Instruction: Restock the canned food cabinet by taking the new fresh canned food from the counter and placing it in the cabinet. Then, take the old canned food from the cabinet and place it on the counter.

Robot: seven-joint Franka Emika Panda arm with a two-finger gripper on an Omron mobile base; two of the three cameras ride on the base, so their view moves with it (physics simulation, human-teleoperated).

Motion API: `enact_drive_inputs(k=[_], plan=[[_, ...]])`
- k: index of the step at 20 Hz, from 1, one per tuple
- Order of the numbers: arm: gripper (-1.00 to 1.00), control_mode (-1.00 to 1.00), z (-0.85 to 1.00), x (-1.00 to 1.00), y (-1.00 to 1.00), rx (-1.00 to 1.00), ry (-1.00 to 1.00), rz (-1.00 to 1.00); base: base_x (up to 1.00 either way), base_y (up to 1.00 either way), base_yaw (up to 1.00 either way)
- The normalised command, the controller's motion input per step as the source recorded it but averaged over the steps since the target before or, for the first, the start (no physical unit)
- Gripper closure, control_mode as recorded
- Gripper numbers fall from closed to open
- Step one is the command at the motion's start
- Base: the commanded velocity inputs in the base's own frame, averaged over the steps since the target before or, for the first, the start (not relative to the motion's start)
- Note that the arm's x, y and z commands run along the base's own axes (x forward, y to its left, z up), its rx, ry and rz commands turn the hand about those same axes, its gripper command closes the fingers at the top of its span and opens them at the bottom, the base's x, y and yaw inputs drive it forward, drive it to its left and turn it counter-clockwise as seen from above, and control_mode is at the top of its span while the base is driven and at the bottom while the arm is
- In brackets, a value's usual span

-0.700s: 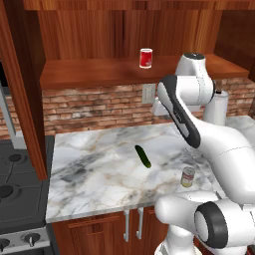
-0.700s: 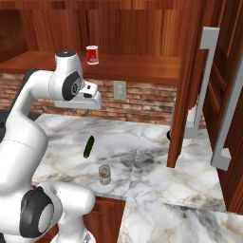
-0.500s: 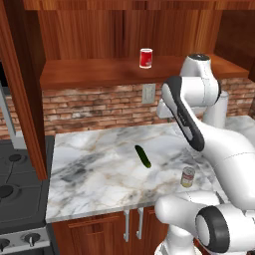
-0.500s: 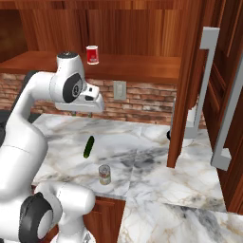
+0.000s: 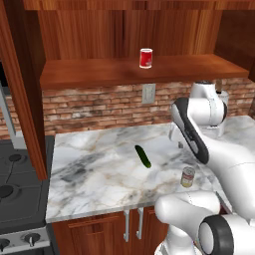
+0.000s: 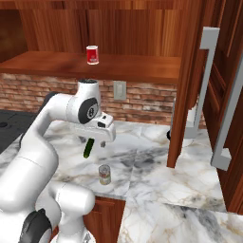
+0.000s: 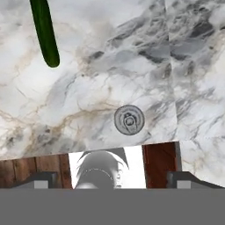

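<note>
Cucumber (image 7: pixel 45 33) cut off at top.

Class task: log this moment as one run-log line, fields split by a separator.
phase: approach | pincer: open, above counter | new can: upright near counter's front edge, ungrasped | old can: on cabinet shelf | cucumber: on counter

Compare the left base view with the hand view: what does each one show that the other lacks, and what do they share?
Left base view alone: the old canned food standing on the cabinet shelf, the brick wall with its outlet, and the stove top. Hand view alone: the silver lid of the new fresh canned food seen from straight above, with the hand poised over it. Both: that can, the green cucumber and the marble counter.
</note>
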Motion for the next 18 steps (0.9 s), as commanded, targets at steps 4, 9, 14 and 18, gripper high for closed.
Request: enact_drive_inputs(k=[4, 9, 14, 18], plan=[[-1.0, -1.0, -0.73, 0.08, -0.02, 0.05, 0.26, -0.12, 0.0, 0.0, 0.0], [-1.0, -1.0, -0.6, 0.05, -0.19, 0.02, 0.17, -0.12, 0.0, 0.0, 0.0], [-1.0, -1.0, -0.73, 0.01, -0.25, 0.0, 0.06, -0.1, 0.0, 0.0, 0.0], [-1.0, -1.0, -0.47, 0.14, 0.0, -0.03, -0.01, -0.04, 0.0, 0.0, 0.0]])
